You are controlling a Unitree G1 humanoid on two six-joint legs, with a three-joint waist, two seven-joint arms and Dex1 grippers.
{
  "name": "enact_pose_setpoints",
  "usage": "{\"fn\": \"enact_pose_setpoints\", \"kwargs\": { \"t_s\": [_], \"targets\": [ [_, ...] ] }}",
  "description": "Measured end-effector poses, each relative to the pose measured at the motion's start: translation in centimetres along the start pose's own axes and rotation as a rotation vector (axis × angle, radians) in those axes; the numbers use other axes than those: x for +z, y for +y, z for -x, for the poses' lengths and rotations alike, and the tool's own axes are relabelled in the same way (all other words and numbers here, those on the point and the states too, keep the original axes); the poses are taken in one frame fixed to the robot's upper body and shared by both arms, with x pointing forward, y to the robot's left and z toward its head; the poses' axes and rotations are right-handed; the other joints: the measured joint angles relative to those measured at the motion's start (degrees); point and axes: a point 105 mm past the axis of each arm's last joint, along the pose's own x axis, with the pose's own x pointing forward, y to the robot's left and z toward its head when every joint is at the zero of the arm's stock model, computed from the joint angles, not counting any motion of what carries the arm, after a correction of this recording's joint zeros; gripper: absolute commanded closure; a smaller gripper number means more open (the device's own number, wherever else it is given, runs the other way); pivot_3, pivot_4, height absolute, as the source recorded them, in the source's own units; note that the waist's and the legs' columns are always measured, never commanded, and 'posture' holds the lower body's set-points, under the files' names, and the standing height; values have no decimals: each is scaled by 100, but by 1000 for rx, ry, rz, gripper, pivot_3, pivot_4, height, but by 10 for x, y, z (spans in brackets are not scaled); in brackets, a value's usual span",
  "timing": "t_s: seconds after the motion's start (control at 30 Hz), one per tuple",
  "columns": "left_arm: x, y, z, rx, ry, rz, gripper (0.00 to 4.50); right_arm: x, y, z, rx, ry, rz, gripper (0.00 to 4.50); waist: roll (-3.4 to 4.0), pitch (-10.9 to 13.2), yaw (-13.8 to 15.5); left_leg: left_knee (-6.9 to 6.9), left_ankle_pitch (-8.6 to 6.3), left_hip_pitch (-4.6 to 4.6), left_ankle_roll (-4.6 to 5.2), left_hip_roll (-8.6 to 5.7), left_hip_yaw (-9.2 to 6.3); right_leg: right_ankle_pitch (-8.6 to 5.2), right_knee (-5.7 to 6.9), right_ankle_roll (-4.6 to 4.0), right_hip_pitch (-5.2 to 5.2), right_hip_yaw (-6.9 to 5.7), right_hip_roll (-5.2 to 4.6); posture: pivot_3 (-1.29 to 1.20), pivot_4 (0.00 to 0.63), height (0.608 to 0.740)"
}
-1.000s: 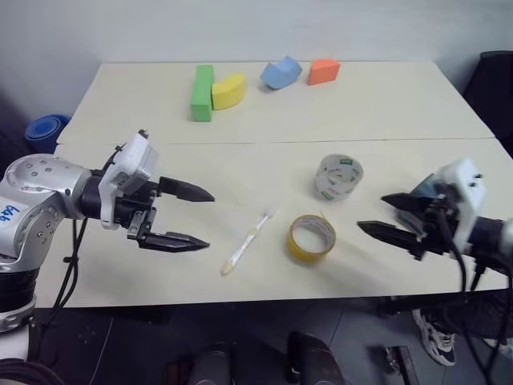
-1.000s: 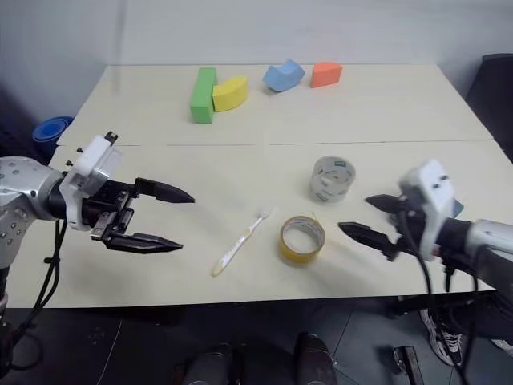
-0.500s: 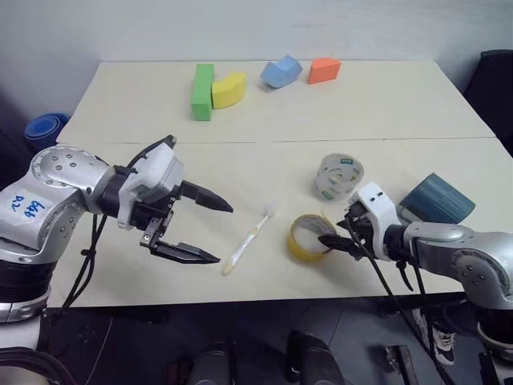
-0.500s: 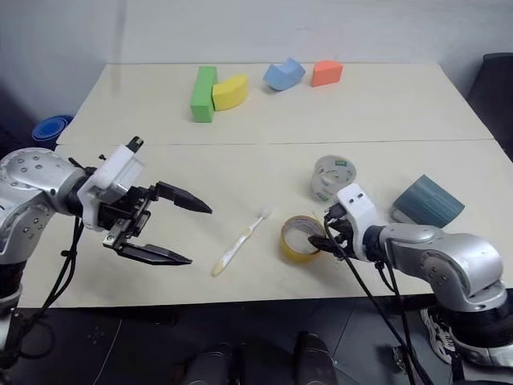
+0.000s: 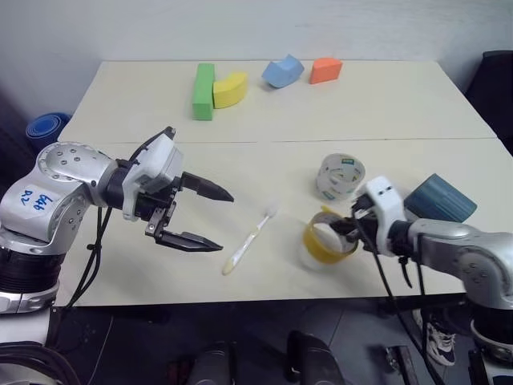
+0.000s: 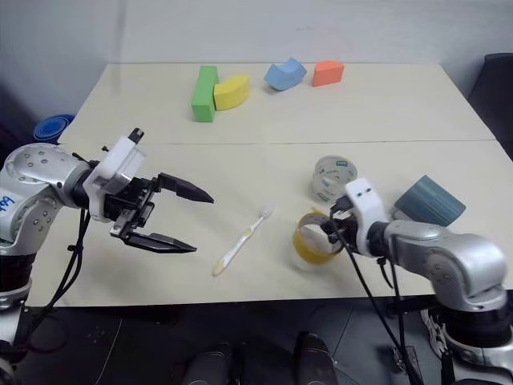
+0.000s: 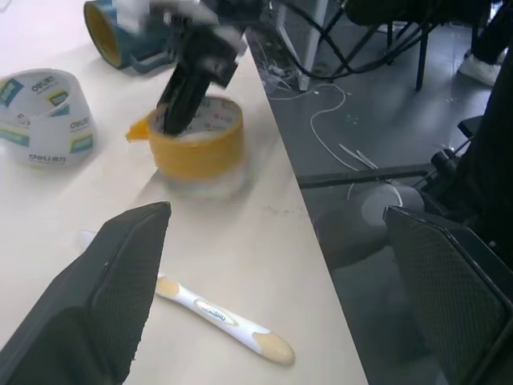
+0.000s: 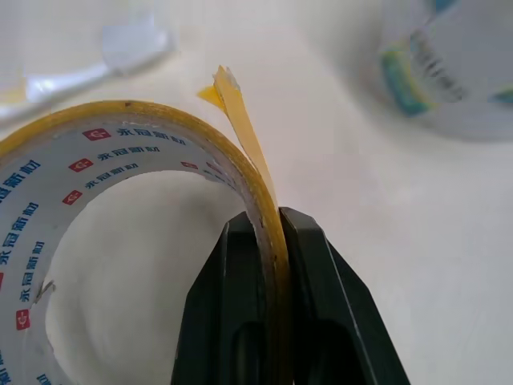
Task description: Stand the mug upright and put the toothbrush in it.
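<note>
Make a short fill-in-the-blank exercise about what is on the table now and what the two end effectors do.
1. The right end effector is shut on the wall of the ____ tape roll.
2. The mug lies on its ____.
3. The toothbrush lies between the yellow tape roll and the ____ end effector, which is open.

Missing words: yellow; side; left
</note>
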Motion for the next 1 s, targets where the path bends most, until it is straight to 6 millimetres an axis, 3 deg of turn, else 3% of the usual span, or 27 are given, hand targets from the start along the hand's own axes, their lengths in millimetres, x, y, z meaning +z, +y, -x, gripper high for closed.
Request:
{"fn": "enact_pose_setpoints", "kwargs": {
  "t_s": [0.07, 0.13, 0.23, 0.33, 0.47, 0.57, 0.8, 1.0],
  "targets": [
    [-2, 3, 0, 5, -4, 4, 0, 16, -9, 28, -14, -77, -46, 4449, 0, 0, 38, 0, 0, -1, 0, 0, 0, 0, -1, 0, 0, 0, 0, 0, 150, 740],
    [-2, 4, -2, -2, -10, -8, 0, 33, -32, 75, -129, -160, -76, 4449, 0, 0, 111, 0, 0, -3, 1, 1, -4, 0, -2, 0, -1, -1, 0, 0, 150, 740],
    [-3, 7, -4, -3, -24, -9, 0, 40, -63, 120, -311, -209, -123, 4449, -3, -1, 127, 0, -1, -3, 1, 0, -4, 0, -3, 0, 1, 0, 0, 0, 150, 740],
    [-2, 10, -9, -15, -46, -18, 0, 23, -107, 157, -533, -165, -239, 4449, -5, -2, 98, 1, 2, 0, 6, -2, 16, 0, -9, 0, 1, 13, 0, 0, 150, 740],
    [-1, 11, -11, -19, -48, -30, 0, 1, -140, 177, -678, -126, -296, 4449, -5, -2, 70, -2, 3, 11, 7, -1, 29, 0, -6, 0, 1, 24, 0, 0, 150, 740],
    [-1, 12, -12, -16, -54, -28, 0, -40, -197, 202, -914, -89, -375, 4449, -4, -2, -11, -3, 4, 13, 8, -2, 36, 0, -8, 1, 2, 30, 0, 0, 150, 740],
    [1, 11, -13, 0, -54, -20, 0, -81, -226, 188, -961, -18, -424, 4449, 3, 1, -103, -11, 7, 19, 3, 2, 35, 0, -6, 2, 2, 29, 1, 0, 150, 740],
    [8, 8, -11, 22, -65, -14, 0, -110, -241, 171, -978, 20, -449, 2655, 10, 2, -136, -10, 8, 16, 2, 0, 31, -1, -8, 2, 2, 29, 1, 0, 150, 740]
  ]
}}
